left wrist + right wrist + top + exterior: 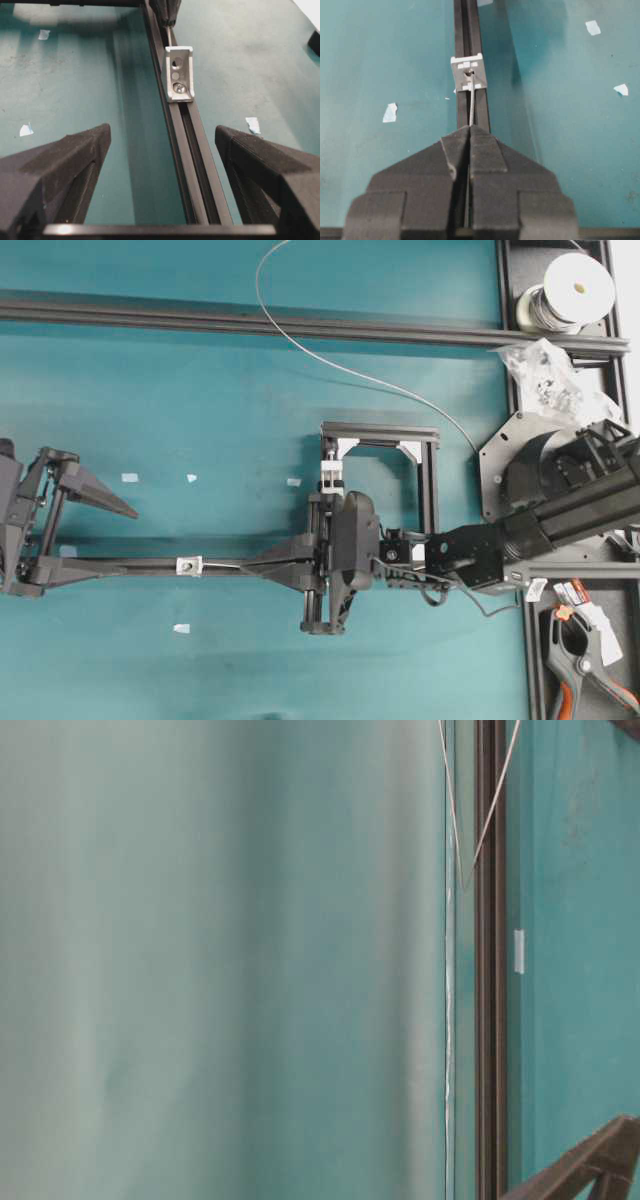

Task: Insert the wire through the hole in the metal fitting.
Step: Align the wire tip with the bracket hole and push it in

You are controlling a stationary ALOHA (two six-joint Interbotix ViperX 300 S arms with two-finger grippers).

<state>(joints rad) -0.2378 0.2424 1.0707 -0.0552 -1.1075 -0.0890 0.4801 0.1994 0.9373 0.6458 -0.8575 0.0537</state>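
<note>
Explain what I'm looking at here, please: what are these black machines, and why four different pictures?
These are two robot arms on a teal table. One picture looks down from above, one sits at table level and shows little, and two come from cameras on the arms' wrists. The right gripper is pinched shut on a thin wire, which runs back to a spool. Its free end points at the hole of a small metal fitting fixed on a dark rail. The left gripper waits open, straddling that rail on the fitting's other side.

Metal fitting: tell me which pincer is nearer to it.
Right. The right pincer sits just short of the metal fitting, holding the wire at its hole. The left pincer waits farther back, open.
</note>
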